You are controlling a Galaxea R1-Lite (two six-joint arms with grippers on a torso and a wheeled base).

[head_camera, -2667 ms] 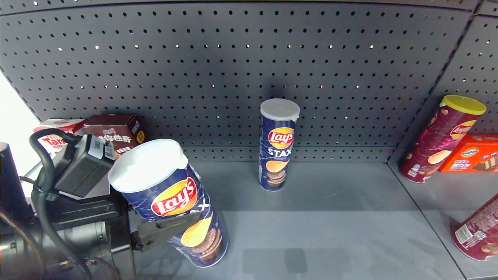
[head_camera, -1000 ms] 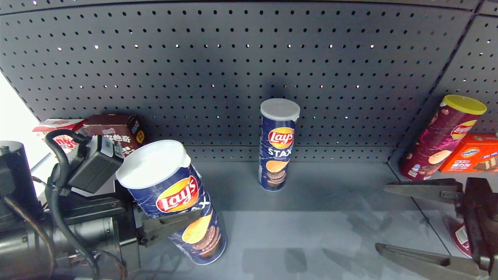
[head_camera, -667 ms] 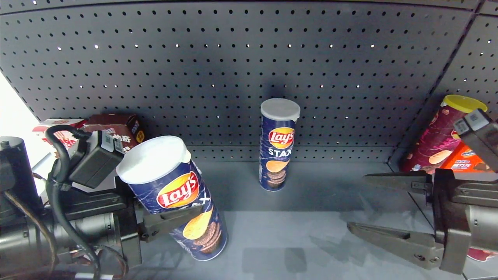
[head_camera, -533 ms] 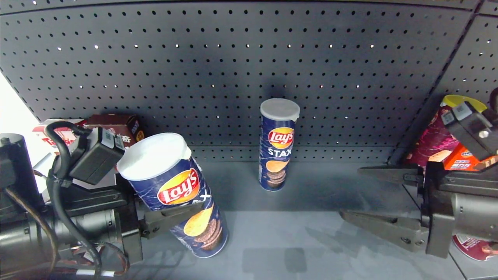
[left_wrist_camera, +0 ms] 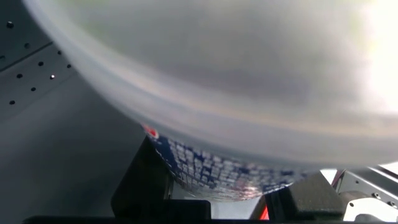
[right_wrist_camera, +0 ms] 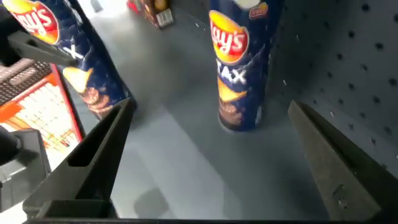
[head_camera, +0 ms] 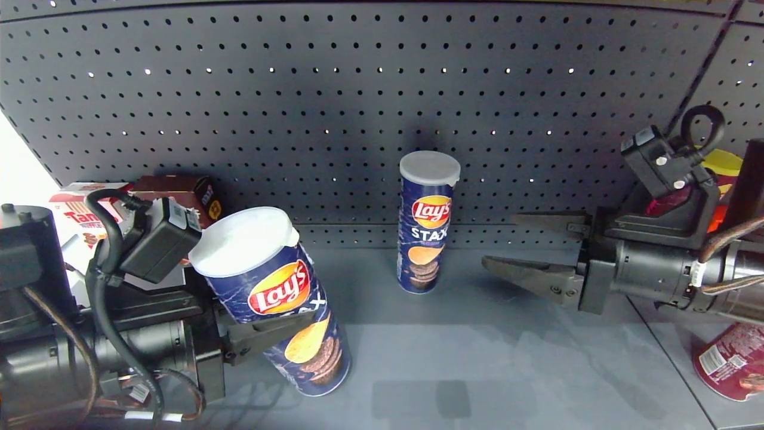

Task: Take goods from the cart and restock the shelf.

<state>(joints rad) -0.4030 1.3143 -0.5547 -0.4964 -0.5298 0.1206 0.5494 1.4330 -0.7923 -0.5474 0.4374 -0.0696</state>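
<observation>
A blue chip can (head_camera: 268, 292) with a white lid leans at the front left of the grey shelf (head_camera: 477, 358), its base on the shelf floor. My left gripper (head_camera: 265, 325) is shut on its middle. The lid sits close to the left wrist camera, with the can's blue body (left_wrist_camera: 211, 174) below it. A second blue chip can (head_camera: 427, 221) stands upright against the pegboard at mid-shelf. My right gripper (head_camera: 513, 245) hangs open just to its right, level with its lower half and apart from it. In the right wrist view this can (right_wrist_camera: 239, 68) stands beyond the spread fingers (right_wrist_camera: 93, 155).
A brown box (head_camera: 179, 188) and a red-and-white box (head_camera: 74, 209) sit at the back left. A maroon can with a yellow lid (head_camera: 725, 161) is partly behind the right arm; another maroon can (head_camera: 731, 358) stands at the front right. The pegboard (head_camera: 358, 107) closes the back.
My right arm came in from the lower right and moved up and left, open, to beside the upright can. My left gripper shifted slightly right with its can.
</observation>
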